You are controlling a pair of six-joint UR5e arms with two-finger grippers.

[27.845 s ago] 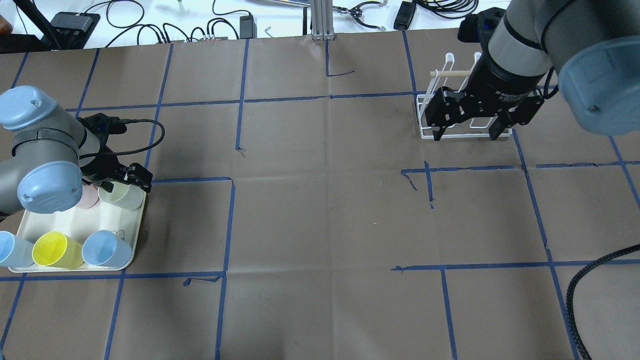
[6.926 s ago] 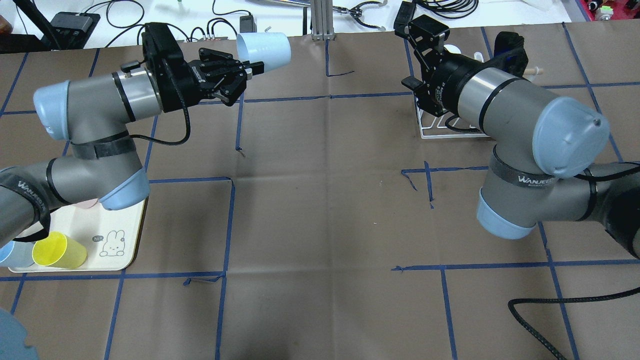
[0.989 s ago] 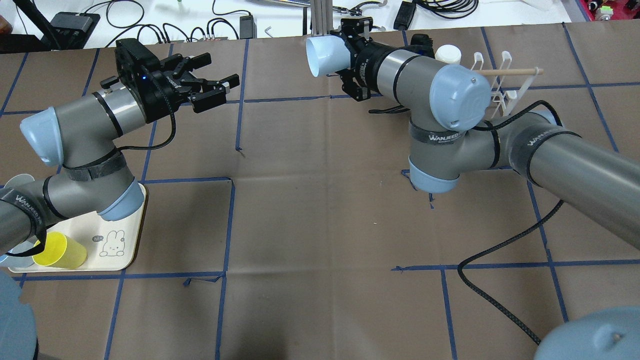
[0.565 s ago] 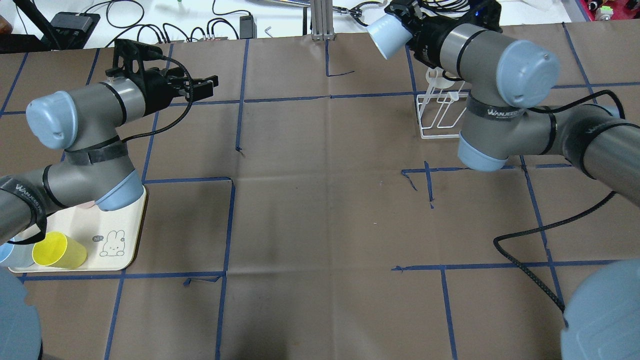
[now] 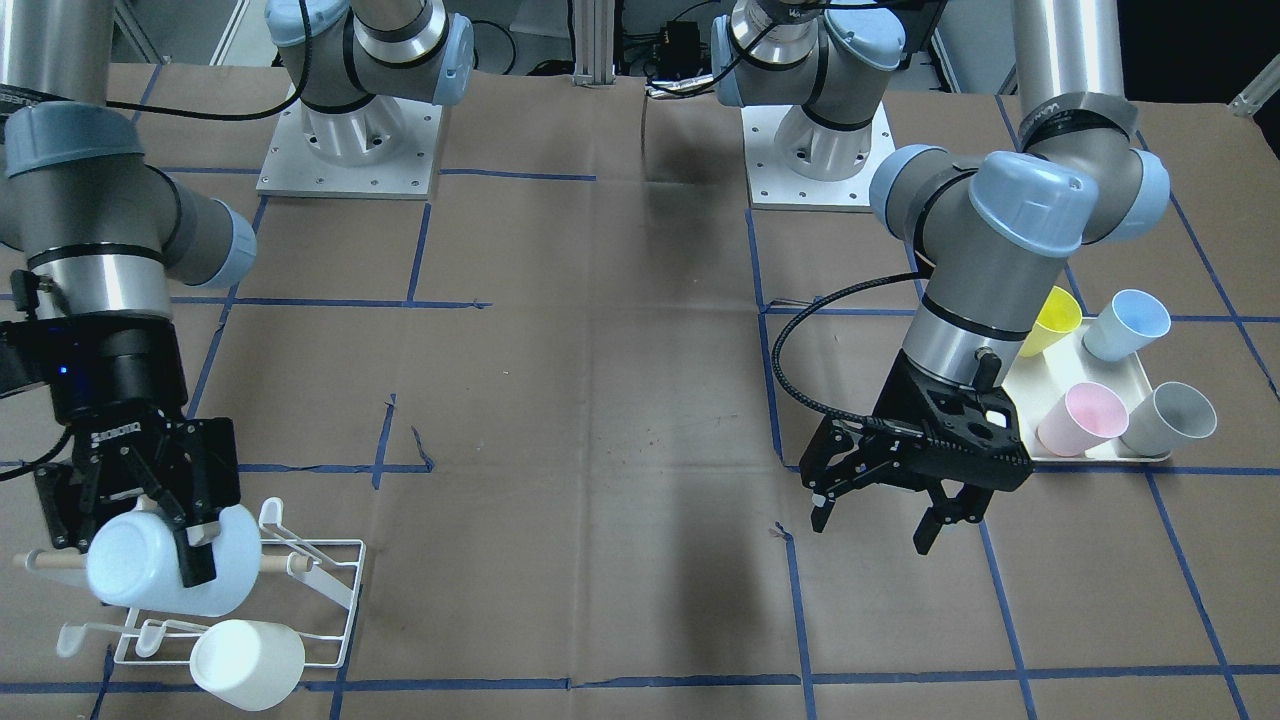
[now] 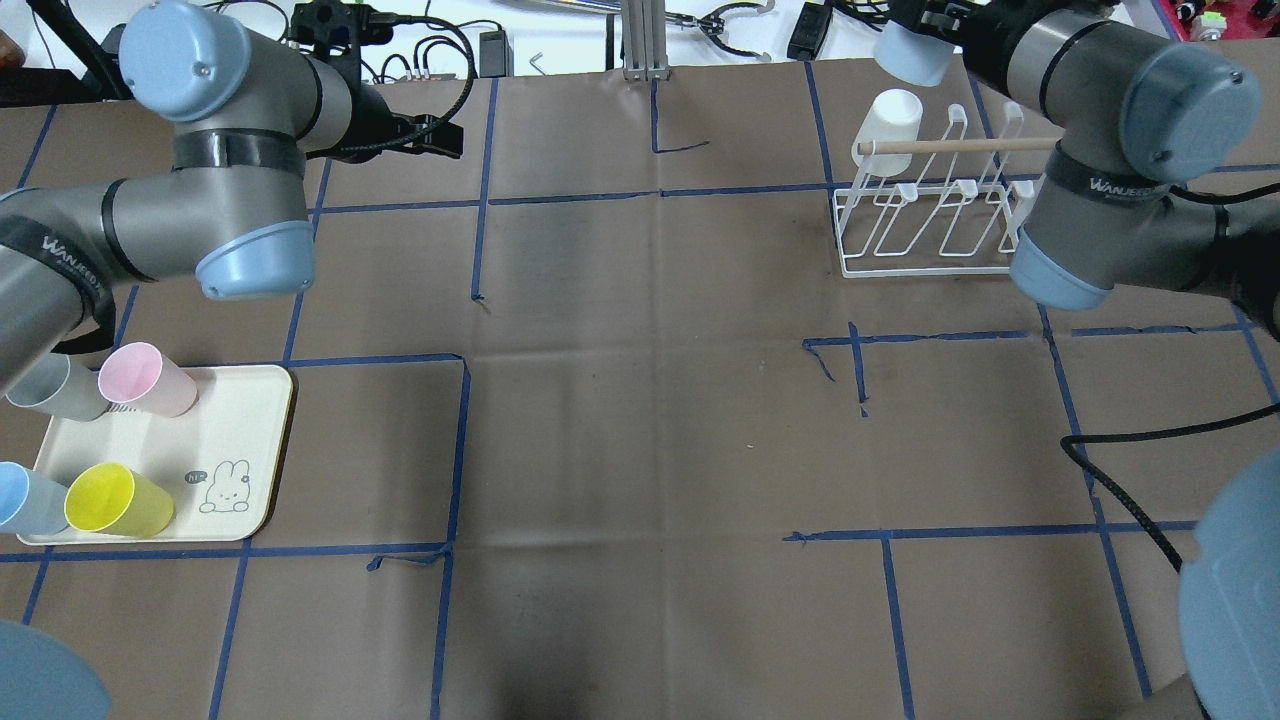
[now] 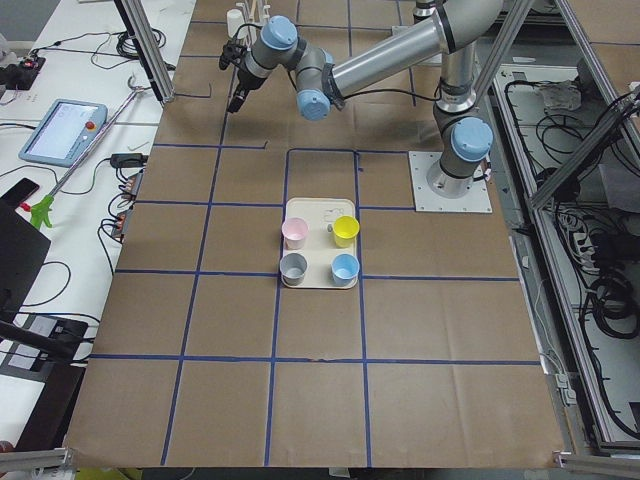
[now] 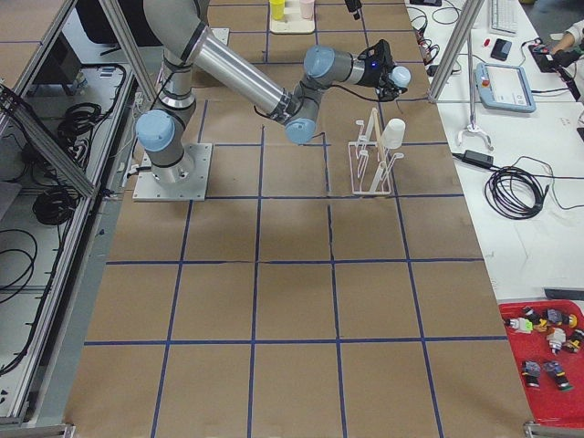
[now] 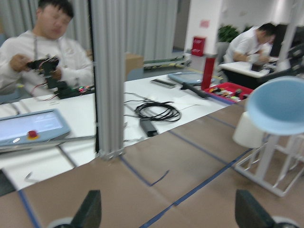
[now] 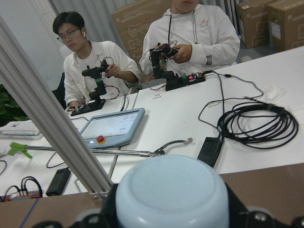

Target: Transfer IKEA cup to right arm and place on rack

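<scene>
My right gripper (image 5: 130,550) is shut on a pale blue IKEA cup (image 5: 225,585) and holds it on its side well above the white wire rack (image 5: 335,555) and its wooden dowel (image 6: 950,146). In the overhead view the cup (image 6: 912,55) is at the rack's (image 6: 930,268) far end. The right wrist view shows the cup's base (image 10: 171,194) at the bottom centre. My left gripper (image 5: 872,530) is open and empty, far from the rack. Its fingertips (image 9: 90,211) frame the left wrist view, which shows the blue cup (image 9: 278,104) at a distance.
A white cup (image 6: 890,120) hangs on the rack's far corner prong. A cream tray (image 6: 250,440) at the left front holds yellow (image 6: 115,500), pink (image 6: 145,378), grey (image 6: 55,385) and blue (image 6: 20,498) cups. A black cable (image 6: 1120,450) lies at the right front.
My right arm has carried the blue cup further right, to the rack's far side. My left arm has raised its open gripper and moved it forward.
</scene>
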